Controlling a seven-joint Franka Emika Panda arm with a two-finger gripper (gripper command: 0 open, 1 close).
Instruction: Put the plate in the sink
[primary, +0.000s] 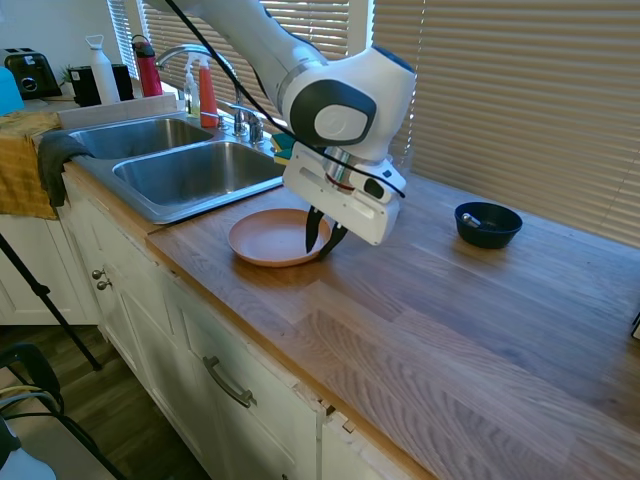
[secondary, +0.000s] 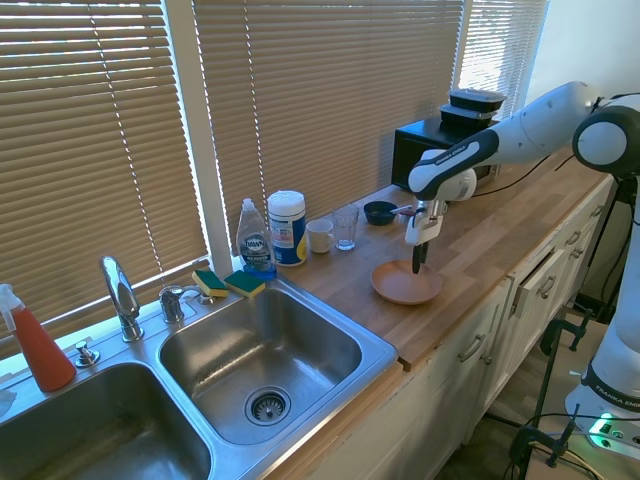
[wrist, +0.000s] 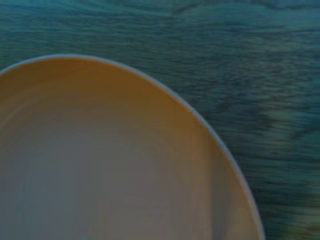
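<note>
Countertop (primary: 470, 330): wooden butcher-block surface fills the lower right of the first exterior view, nearest the camera; bare wood lies between the lens and the arm.
Sink (primary: 150, 205): stainless double basin at the upper left of the first exterior view, lower left of the second; its flat rim ends just beside the plate, and the near basin looks empty down to the drain.
Arm: white Franka reaches down from the top centre of the first exterior view, wrist pointing down over the plate's right edge.
Plate (primary: 272, 238): peach-orange, lying flat on the counter at frame centre, close to the sink rim but not in it; the wrist view shows its rim arcing across bare wood.
Bowl (primary: 488, 224): small dark blue, well apart at the right of the frame, out of the way.
Gripper (primary: 325, 235): dark fingers are parted a little and hover well above the plate's right part; they are not yet clamped.
Step in hand: reaching to grasp the rim.
Doing it well: seat the rim deep between the pads before closing, since a shallow pinch on a low, matte rim would likely let the plate droop or slip; then lift enough to clear the sink edge and carry it toward the left of the frame.
</note>
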